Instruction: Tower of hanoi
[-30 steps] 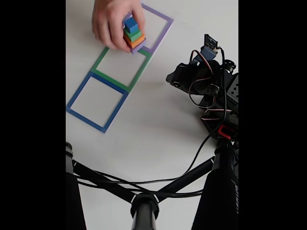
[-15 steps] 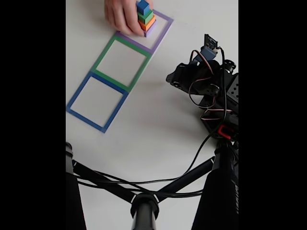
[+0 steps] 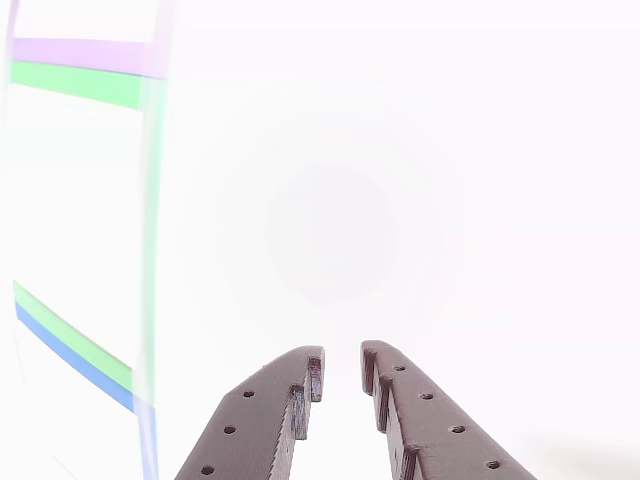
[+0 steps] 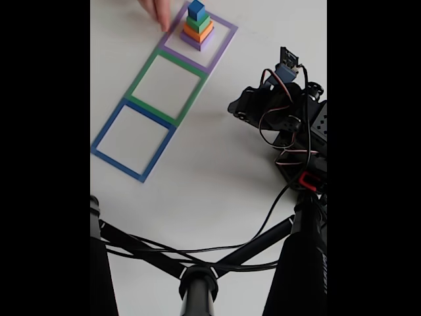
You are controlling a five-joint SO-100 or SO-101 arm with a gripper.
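The pincer is seen in the other view poking up from the bottom edge, its two dark fingers parted by just a narrow slit. Nothing is gripped and nothing is touched; only the washed-out white desk is seen past the tips, so it's released and empty.

In the fixed view the stack of cubes is found up near the far edge of the desk, sat inside the purple square outline. The cubes are piled purple at the bottom, then orange, green and blue on top. A hand is seen at the top edge just beside the stack, fingertips close to it, but whether contact is made can't be told.

The green outline and blue outline are laid in a row below it. The arm is folded up by the right edge, well apart from the stack.
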